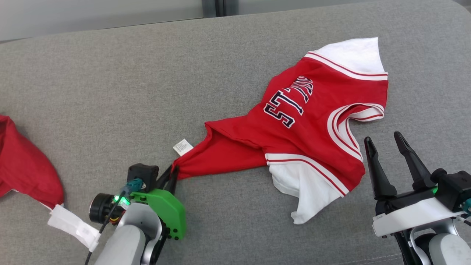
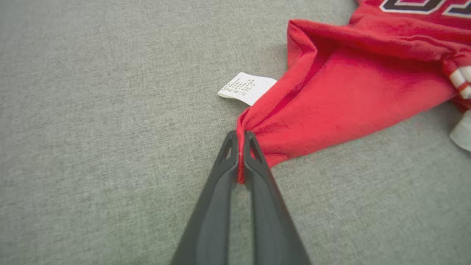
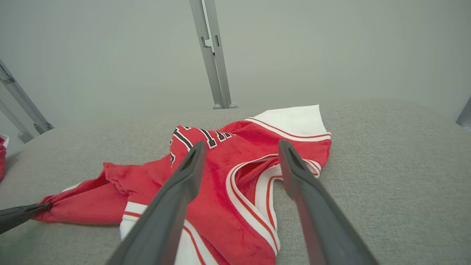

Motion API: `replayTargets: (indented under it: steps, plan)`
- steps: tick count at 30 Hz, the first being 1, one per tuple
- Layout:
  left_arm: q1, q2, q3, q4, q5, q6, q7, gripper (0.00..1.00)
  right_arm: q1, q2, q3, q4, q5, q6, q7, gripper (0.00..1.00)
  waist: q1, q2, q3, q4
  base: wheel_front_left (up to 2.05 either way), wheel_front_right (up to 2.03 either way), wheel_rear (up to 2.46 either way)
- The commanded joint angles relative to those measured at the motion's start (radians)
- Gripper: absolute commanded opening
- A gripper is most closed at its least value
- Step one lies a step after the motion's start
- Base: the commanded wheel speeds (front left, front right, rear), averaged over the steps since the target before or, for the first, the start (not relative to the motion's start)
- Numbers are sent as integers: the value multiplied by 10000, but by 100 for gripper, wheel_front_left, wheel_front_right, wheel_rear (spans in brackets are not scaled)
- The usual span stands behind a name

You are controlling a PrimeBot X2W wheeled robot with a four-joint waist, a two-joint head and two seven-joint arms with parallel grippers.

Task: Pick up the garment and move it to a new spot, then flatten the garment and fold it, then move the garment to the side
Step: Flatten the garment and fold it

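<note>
The garment [image 1: 301,121] is a red T-shirt with white sleeves, striped trim and dark lettering, lying crumpled on the grey surface. Its hem is drawn out to a point at the lower left, beside a white care label [image 1: 182,147]. My left gripper [image 1: 173,172] is shut on that hem corner; the left wrist view shows red cloth [image 2: 331,95] pinched between the two dark fingers [image 2: 241,154]. My right gripper [image 1: 385,142] stands open to the right of the shirt, near the neckline. In the right wrist view its fingers [image 3: 239,147] hang spread above the collar [image 3: 254,184].
A second red garment [image 1: 22,162] with a white piece [image 1: 73,226] lies at the left edge. The grey fabric surface [image 1: 110,92] spreads wide behind and left of the shirt. Metal posts [image 3: 211,55] stand beyond its far edge.
</note>
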Motion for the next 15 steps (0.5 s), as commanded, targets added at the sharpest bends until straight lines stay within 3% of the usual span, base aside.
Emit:
replayTargets:
  steps: [1,11,15]
  plan:
    - [-206,78,144,-76,-95,85,-237,0,-67,-36,-15,45,32,1,-76,100,0,0,0,20,0,0,0]
    - [46,475,1433,-494,-182,1204,-1773,0,-157,-47,-114,211,97,1,-105,100,0,0,-120,192,0,0,0]
    - [453,313,1603,-23,-576,1207,-1784,0,-171,-19,-152,270,142,1,-87,100,0,0,-93,216,0,0,0]
